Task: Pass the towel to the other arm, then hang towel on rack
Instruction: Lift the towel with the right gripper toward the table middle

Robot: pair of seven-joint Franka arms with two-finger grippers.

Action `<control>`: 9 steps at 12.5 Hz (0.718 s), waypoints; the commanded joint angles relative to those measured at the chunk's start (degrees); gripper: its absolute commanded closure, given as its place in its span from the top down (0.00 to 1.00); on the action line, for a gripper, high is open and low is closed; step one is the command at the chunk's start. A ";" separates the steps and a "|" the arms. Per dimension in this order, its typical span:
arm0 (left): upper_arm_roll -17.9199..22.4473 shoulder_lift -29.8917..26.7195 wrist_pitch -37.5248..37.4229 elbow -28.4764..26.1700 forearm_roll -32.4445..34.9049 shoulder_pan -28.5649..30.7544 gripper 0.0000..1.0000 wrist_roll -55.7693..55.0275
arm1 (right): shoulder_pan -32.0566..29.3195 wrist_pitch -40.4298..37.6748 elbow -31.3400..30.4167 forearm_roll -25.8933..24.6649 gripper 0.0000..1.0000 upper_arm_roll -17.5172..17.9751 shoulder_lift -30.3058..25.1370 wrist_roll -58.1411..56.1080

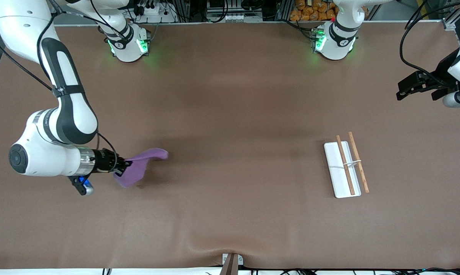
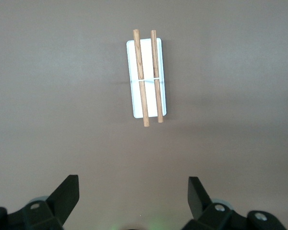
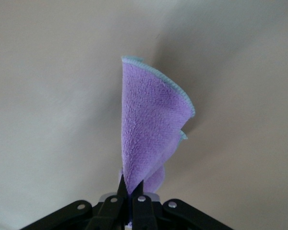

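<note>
Brown counter (image 1: 230,114) under both my arms, bare between them. My right gripper (image 1: 125,165), clamped on one edge of the towel (image 1: 138,168), holds it over the right arm's end of the counter; the cloth flares away from my fingers, pointing toward the middle. My left gripper (image 1: 420,89) waits over the left arm's end, fingers spread wide. The rack (image 1: 346,166) lies well apart from the towel, near my left gripper, its rods running toward and away from the front camera. For the handover, I judge the free flap the part to offer; nothing stands between the grippers.
</note>
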 commanded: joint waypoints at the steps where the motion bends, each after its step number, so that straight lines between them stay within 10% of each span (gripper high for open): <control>1: -0.18 -0.06 -0.31 -0.18 0.07 0.15 1.00 1.01 | 1.64 -0.62 1.15 5.99 0.00 -0.07 -0.55 4.35; 9: -0.18 3.98 4.08 0.52 -0.72 0.24 1.00 -0.30 | 10.95 2.09 6.86 16.98 0.00 -0.07 -0.55 21.05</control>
